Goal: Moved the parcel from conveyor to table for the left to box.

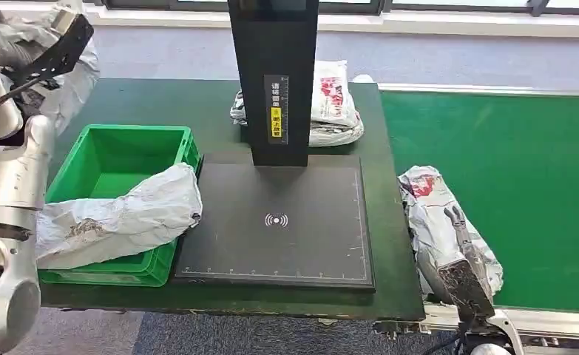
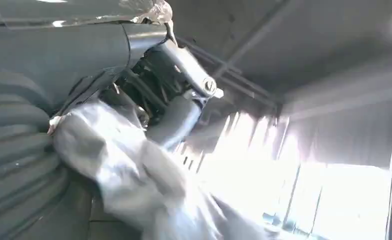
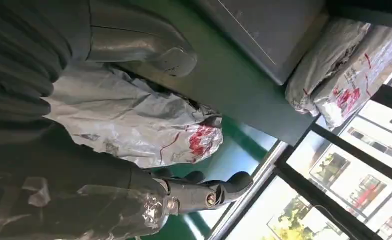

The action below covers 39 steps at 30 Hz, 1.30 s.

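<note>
A crumpled grey parcel with red print lies at the near left edge of the green conveyor. My right hand rests over its near end. In the right wrist view the parcel sits between the thumb and the straight fingers, with a gap on the fingers' side. My left hand is raised at the far left and grips another grey parcel. A third grey parcel lies across the front part of the green box.
A black scanner pad with a tall black post takes the middle of the dark green table. Behind the post lies a stack of parcels. The table's front edge is close below the pad.
</note>
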Each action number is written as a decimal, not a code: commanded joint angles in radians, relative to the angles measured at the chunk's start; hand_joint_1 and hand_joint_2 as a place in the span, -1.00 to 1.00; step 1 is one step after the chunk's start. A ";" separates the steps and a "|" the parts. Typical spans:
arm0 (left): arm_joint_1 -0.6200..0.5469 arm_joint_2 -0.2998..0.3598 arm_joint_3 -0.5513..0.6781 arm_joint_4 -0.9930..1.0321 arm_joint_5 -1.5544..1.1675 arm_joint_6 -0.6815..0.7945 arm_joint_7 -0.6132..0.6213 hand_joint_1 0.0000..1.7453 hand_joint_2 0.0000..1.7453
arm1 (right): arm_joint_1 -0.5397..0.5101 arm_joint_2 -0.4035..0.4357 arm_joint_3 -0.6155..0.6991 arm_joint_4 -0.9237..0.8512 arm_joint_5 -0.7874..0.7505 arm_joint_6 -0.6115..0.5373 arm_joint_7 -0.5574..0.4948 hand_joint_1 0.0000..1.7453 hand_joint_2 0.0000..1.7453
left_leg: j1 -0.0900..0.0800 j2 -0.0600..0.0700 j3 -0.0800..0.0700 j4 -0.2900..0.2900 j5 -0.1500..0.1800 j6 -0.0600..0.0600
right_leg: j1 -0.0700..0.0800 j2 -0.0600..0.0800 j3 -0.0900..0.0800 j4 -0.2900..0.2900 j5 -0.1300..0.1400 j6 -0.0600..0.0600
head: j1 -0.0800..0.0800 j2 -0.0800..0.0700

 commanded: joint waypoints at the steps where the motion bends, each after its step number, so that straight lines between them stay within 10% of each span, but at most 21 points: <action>1: -0.033 -0.023 -0.044 0.228 0.061 -0.105 -0.068 -1.00 -1.00 | -0.052 0.023 -0.037 0.031 0.005 0.021 0.025 -1.00 1.00 | 0.000 0.000 0.008 -0.005 0.000 0.000 | 0.000 0.000 0.008 -0.004 0.000 -0.001 | 0.000 0.000; 22: -0.122 -0.094 -0.050 0.365 0.424 -0.362 -0.290 -1.00 -1.00 | 0.003 0.014 -0.123 -0.016 -0.014 0.070 0.028 -1.00 1.00 | 0.001 -0.003 0.002 0.000 0.000 0.000 | 0.001 -0.003 0.003 -0.002 -0.001 0.000 | 0.000 0.000; 39: -0.233 -0.090 -0.321 0.568 0.353 -0.546 -0.293 -1.00 -1.00 | -0.038 -0.019 -0.120 0.037 -0.023 0.087 0.027 -1.00 1.00 | 0.001 -0.002 0.005 -0.002 -0.001 0.000 | 0.002 -0.002 0.006 -0.003 -0.001 -0.001 | 0.000 0.000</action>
